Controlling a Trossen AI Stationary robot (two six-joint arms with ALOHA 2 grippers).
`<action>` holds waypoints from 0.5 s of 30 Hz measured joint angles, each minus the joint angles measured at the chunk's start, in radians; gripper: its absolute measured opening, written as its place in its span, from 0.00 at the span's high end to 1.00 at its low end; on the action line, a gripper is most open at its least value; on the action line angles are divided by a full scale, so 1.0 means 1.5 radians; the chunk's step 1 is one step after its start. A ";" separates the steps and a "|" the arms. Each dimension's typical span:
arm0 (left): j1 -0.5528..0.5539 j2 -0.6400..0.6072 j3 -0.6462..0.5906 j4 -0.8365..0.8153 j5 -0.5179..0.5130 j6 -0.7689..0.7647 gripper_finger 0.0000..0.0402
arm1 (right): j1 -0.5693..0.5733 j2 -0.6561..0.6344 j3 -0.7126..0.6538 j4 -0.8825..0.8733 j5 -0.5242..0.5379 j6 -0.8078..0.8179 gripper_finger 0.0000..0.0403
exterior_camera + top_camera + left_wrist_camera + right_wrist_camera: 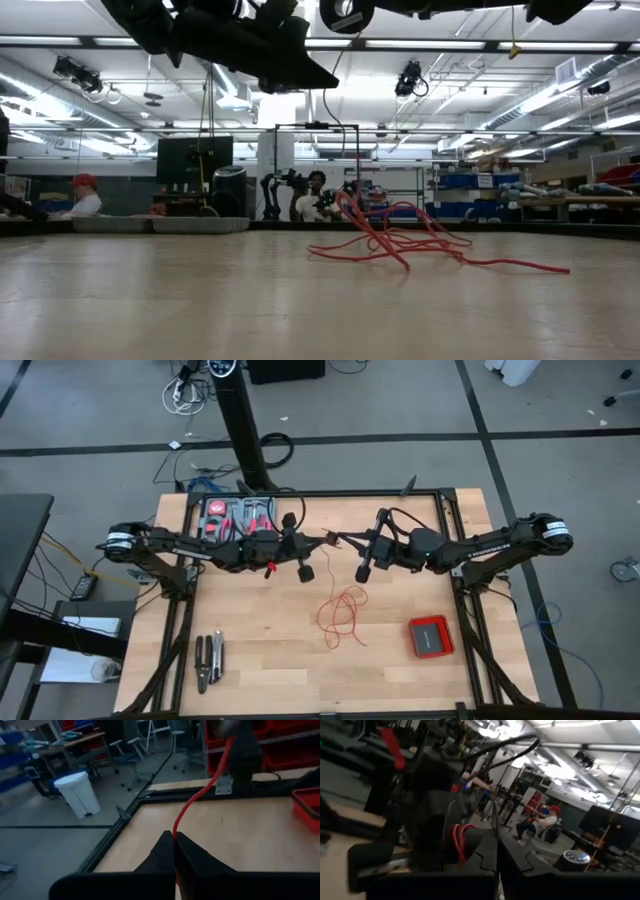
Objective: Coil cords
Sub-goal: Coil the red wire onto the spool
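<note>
On the far left of the table a tool tray [238,518] sits behind the left arm, and a pair of pliers [208,660] lies near the front edge. The left gripper [324,541] hangs above the middle of the table with its jaws pinched shut on the red wire [200,795] — the strand rises straight out from between the fingertips [167,851] toward the other arm. Facing it, tips nearly touching, the right gripper [340,539] also has its jaws closed; a few red turns show just behind its fingers [487,851], possibly wound on a spool, though the view is too cluttered to be sure. Below and in front of both jaws, the wire's slack lies in loose loops on the wood — well to their right rests a flat red box [430,636]
</note>
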 joint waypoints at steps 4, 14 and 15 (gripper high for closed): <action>0.000 -0.036 0.000 -0.052 -0.012 0.034 1.00 | 0.012 0.000 0.000 -0.049 0.017 0.001 1.00; 0.000 -0.105 0.001 -0.140 -0.003 0.009 1.00 | 0.010 0.000 0.000 -0.136 0.042 0.006 1.00; 0.000 -0.104 0.003 -0.141 0.009 0.000 1.00 | 0.006 0.000 0.000 -0.141 0.044 0.006 1.00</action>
